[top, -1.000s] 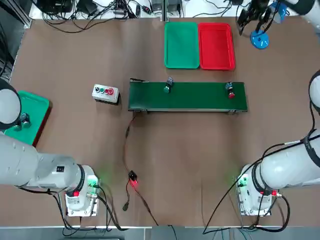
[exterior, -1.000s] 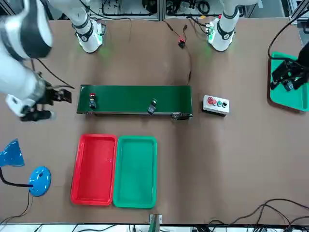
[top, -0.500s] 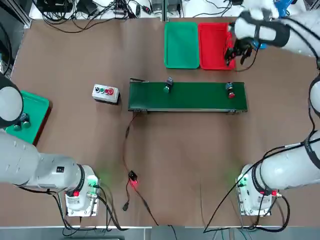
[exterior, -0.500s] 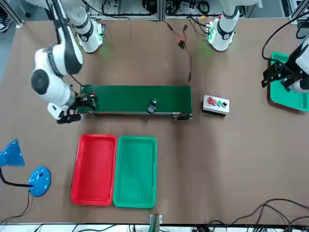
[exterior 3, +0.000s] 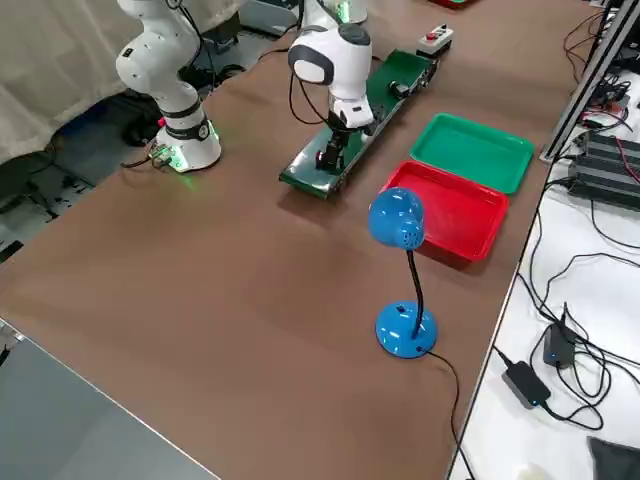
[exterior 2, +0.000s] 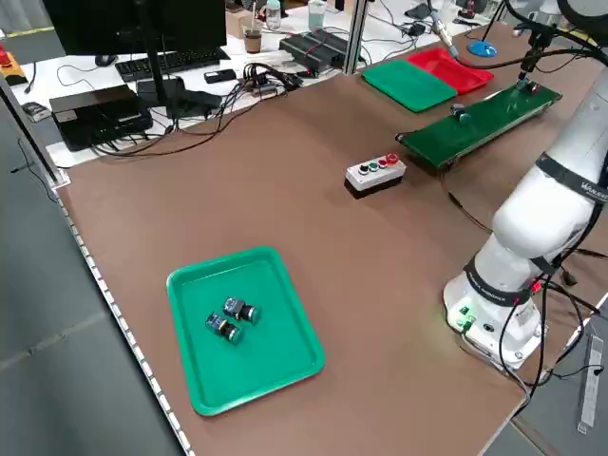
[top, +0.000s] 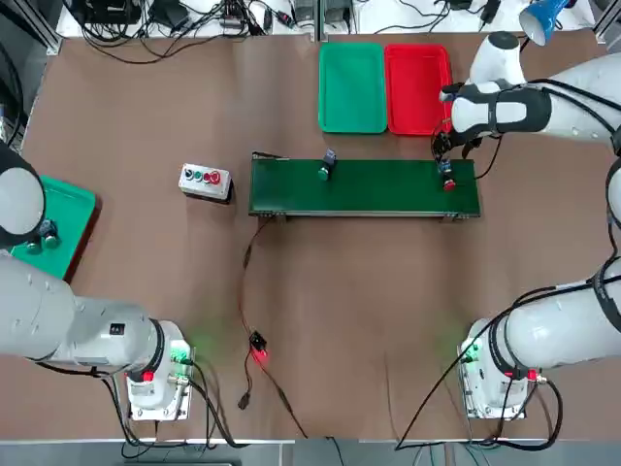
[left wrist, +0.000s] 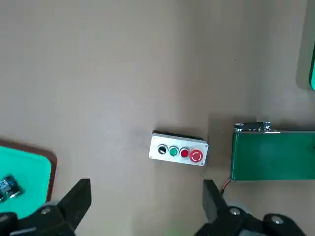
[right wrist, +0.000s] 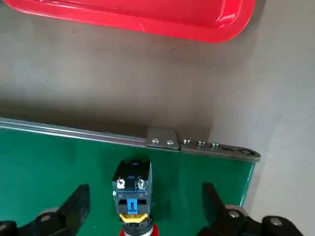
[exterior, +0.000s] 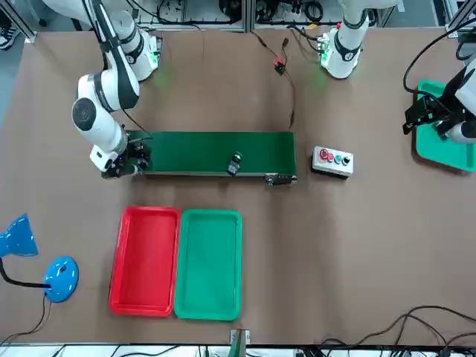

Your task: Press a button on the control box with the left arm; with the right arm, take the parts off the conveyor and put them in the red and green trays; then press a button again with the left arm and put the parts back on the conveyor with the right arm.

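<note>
The conveyor carries a green-capped part near its left end and a red-capped part at its right end. My right gripper hangs open just above the red-capped part, one finger on each side of it, not touching. Beyond the belt lie the green tray and the red tray, side by side. The control box sits left of the belt. My left gripper hovers open and high near the table's left edge, with the control box in its wrist view.
A green tray with a red-brown edge holding small round pieces sits under the left arm. A blue desk lamp stands at the far right corner. A cable with a red-lit plug runs from the conveyor toward the arm bases.
My right arm has come down over the red-capped part on the belt. The left gripper has barely moved.
</note>
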Robot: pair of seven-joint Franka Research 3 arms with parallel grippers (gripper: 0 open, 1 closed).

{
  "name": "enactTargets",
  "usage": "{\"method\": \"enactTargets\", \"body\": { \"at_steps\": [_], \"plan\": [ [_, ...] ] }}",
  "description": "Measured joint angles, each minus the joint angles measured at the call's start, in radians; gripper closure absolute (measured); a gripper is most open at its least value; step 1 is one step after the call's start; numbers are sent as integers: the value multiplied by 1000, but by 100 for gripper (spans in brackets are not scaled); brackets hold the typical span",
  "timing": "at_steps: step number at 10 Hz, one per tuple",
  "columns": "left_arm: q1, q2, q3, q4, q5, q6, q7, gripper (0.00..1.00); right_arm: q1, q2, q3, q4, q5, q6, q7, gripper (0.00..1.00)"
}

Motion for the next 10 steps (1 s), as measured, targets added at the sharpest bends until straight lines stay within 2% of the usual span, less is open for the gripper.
{"method": "enactTargets", "body": {
  "at_steps": [4,7,8,9,10],
  "plan": [
    [5,13,3,0,0,0,0,0,7,0,1,-48,0,114,0,4],
    [1,15,3,0,0,0,0,0,9,0,1,-57,0,123,0,10],
    [0,15,3,0,0,0,0,0,9,0,1,-57,0,123,0,15],
    [0,15,3,0,0,0,0,0,10,0,1,-57,0,123,0,32],
    [0,15,3,0,0,0,0,0,11,0,1,-57,0,123,0,34]
  ]
}}
